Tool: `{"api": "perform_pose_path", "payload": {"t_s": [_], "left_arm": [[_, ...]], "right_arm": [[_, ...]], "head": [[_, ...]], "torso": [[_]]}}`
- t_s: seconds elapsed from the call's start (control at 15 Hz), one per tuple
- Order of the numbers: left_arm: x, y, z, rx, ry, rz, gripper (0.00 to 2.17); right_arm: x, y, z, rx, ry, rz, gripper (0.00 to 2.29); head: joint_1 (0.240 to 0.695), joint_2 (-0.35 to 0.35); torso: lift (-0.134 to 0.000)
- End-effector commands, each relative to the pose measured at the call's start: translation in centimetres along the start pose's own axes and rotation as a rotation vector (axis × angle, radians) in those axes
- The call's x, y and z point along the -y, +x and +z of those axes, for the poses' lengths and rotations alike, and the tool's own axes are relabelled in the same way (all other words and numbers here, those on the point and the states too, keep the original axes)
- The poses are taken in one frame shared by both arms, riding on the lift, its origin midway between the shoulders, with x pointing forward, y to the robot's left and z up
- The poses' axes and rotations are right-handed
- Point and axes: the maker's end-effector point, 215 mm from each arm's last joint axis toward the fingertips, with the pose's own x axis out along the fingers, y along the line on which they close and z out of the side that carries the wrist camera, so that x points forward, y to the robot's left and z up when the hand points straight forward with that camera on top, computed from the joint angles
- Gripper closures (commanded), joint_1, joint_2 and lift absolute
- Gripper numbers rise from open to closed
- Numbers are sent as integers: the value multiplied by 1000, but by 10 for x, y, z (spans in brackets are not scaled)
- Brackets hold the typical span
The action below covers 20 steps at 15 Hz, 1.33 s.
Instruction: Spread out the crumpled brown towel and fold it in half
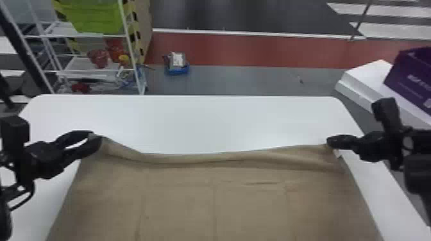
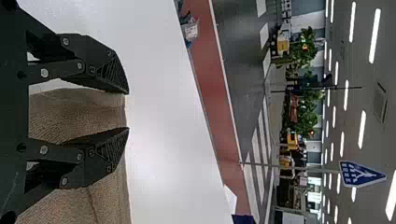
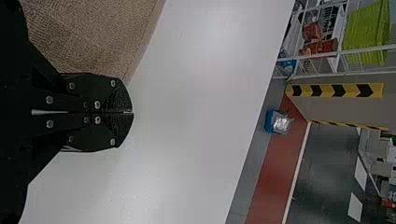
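Observation:
The brown towel (image 1: 211,198) lies spread over the white table, its far edge bowed between the corners, with ripples along it. At its far left corner is my left gripper (image 1: 96,137), its two fingers apart. In the left wrist view, the towel (image 2: 70,114) shows between and behind the spread fingers of the left gripper (image 2: 127,111). My right gripper (image 1: 328,142) is at the far right corner, shut on the towel there. In the right wrist view, the towel (image 3: 93,35) runs behind one finger of the closed right gripper (image 3: 131,112).
Bare white tabletop (image 1: 205,121) lies beyond the towel's far edge. Past the table stand a wire shelf (image 1: 128,54) with a green crate (image 1: 97,17) at the left and a purple box (image 1: 412,77) on a white one (image 1: 368,80) at the right. A blue bin (image 1: 177,69) sits on the floor.

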Motion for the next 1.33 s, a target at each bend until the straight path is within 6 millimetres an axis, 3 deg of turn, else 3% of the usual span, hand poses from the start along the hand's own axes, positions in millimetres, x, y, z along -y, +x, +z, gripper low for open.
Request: {"api": "perform_pose_path", "payload": {"t_s": [0.0, 0.13, 0.47, 0.87, 1.27], "left_arm": [[-3, -6, 0, -3, -16, 10, 1045], [-6, -13, 1, 2, -24, 23, 1447], [-6, -35, 15, 48, -28, 35, 1447], [-12, -53, 37, 85, -86, 40, 1447], [-8, -53, 37, 90, -91, 38, 1447]], "right_arm": [[-1, 1, 1, 1, -1, 3, 1362], [-2, 0, 0, 1, 3, 4, 1362], [6, -22, -1, 37, 17, -18, 1362], [32, -69, 21, 151, 43, -60, 1362], [33, -74, 37, 190, 8, -63, 1362]], "head": [[695, -60], [695, -56], [695, -47], [695, -64], [695, -80]], "torso": [[-124], [-124], [-124], [-124], [-124]]}}
